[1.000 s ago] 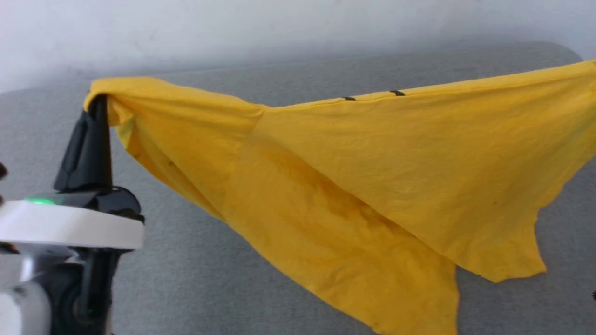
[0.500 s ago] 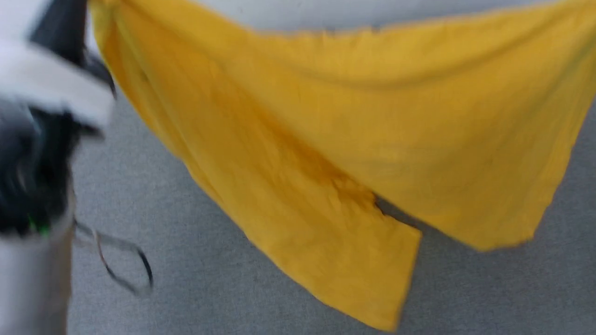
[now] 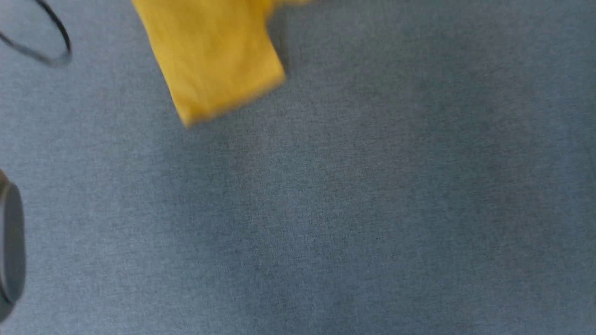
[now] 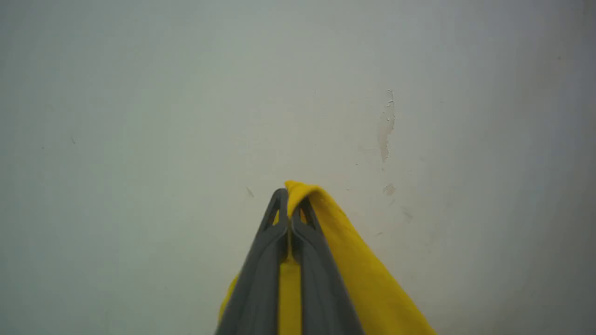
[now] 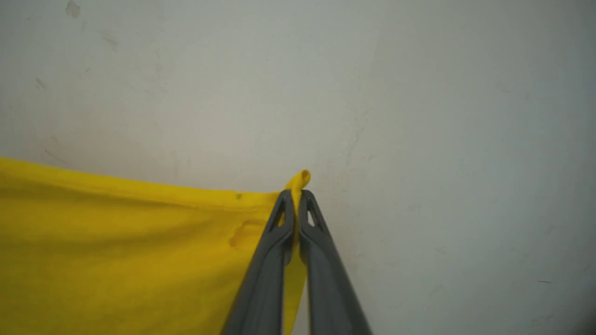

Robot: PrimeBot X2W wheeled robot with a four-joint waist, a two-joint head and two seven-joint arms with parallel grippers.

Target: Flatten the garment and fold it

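Clamping, left gripper: both dark fingers pressed together on a bunched corner of the garment; a nub of yellow cloth stands just past the fingertips; a strip of it shows between the fingers lower down
Garment at the left grip: plain mustard yellow; falls away to the right of the fingers and leaves the left wrist view at its bottom edge
Wall: pale, behind the garment; a chipped paint mark sits above and to the right of the pinched corner
Cable loop: thin, black, blurred; well left of the garment's flap in the head view
Dark rounded part: below and well left of the flap; identity cannot be told
Flap: squared lower end of the garment, blurred; a shadow lies just beside its right edge
Grey surface: felt-like; spreads below and to the right of the flap; contact with the flap cannot be told
Garment at the right grip: broad sheet stretching left from the fingers; a small dark spot on its top edge, a darker smudge below that
Right gripper: fingers clamped on the garment's top edge; a small curl of cloth rises above the tips
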